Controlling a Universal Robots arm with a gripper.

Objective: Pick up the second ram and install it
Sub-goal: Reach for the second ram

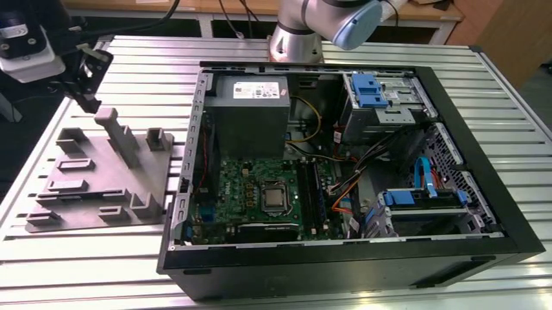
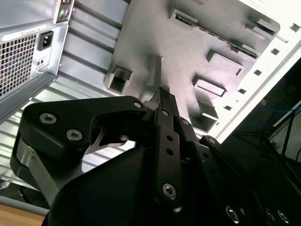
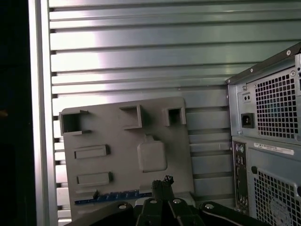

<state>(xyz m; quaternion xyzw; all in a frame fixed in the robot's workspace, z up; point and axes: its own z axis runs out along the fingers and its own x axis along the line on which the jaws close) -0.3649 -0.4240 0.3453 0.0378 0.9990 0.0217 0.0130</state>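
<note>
The claw [image 1: 89, 103] hangs over the grey holder tray [image 1: 147, 161] on the slatted table [image 1: 147, 51], fingertips pressed together with nothing between them. The second ram [image 3: 113, 196] lies across the tray, well below the claw's tips.

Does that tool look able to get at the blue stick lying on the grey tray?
Probably yes: the tool hangs above the grey tray, and nothing lies over the second ram.

Bright overhead light, glare streaks on the ribbed table [image 3: 141, 52], computer case [image 1: 345, 258] interior shadowed, dark surroundings.
</note>
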